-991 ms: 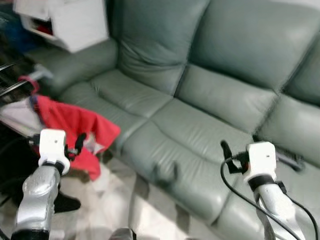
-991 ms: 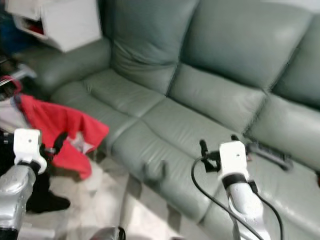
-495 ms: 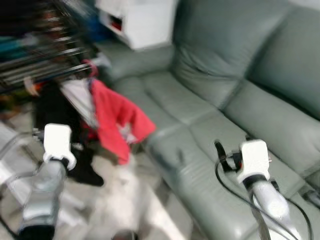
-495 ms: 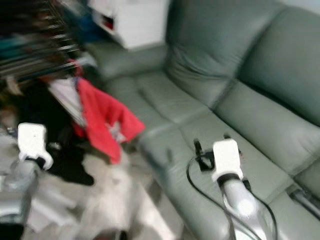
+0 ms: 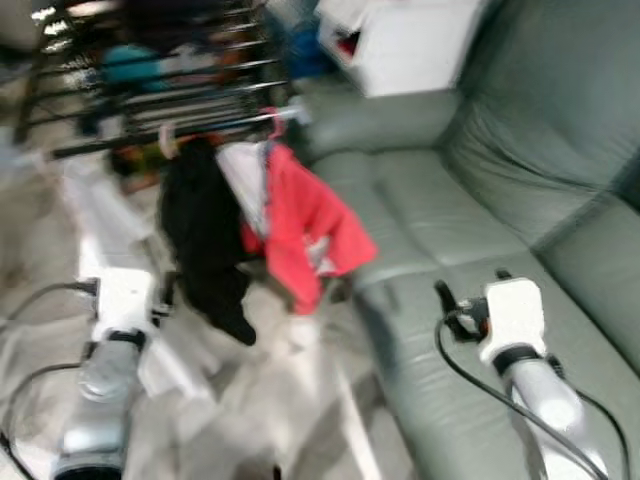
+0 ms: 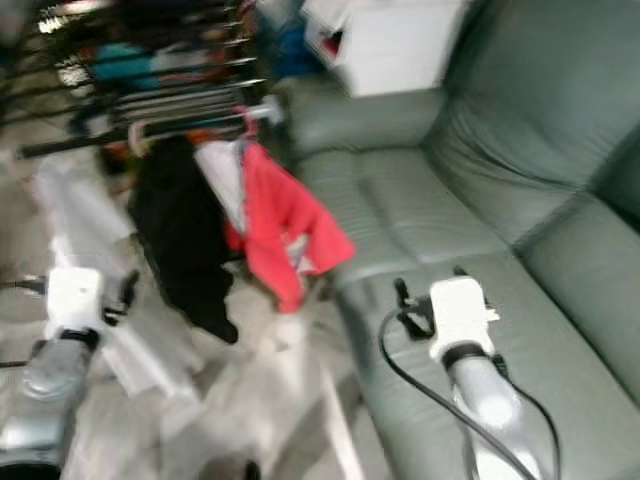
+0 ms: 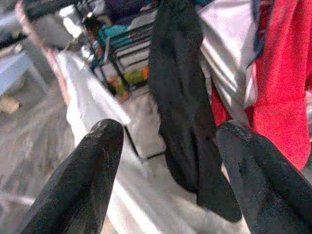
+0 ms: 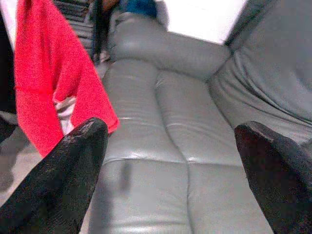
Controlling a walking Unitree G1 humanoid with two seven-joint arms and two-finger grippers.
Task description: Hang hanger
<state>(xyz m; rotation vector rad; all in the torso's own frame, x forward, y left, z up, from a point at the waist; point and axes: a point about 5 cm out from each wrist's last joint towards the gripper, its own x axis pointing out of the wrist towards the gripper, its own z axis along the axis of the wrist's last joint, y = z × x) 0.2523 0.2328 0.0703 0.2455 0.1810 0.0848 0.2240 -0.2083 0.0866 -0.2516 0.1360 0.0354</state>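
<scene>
I am looking at a grey-green leather sofa [image 5: 480, 200] that is taking up the right half of the frame, blurred by motion. Across the upper left a dark metal clothes rack [image 5: 150, 100] is running, with cluttered things behind it that I cannot make out. A white box [image 5: 415, 40] is sitting at the top centre, on or just behind the sofa's arm; I cannot tell which. Pale floor [image 5: 250, 420] is spreading over the lower left.

Three garments are hanging side by side from the rack in the middle of the frame: a black garment [image 5: 205, 240], a white garment [image 5: 243, 180] and a red garment [image 5: 305, 225], the red one reaching down just beside the sofa's front edge. A pink hanger hook [image 5: 270, 120] is showing above them on the rail.

My left hand [image 7: 165, 161] is hovering at lower left over the floor, its fingers [image 7: 87, 175] spread wide and gripping nothing. My right hand [image 8: 170, 165] is hovering at lower right over the sofa seat, fingers [image 8: 63, 170] likewise spread apart and empty.
</scene>
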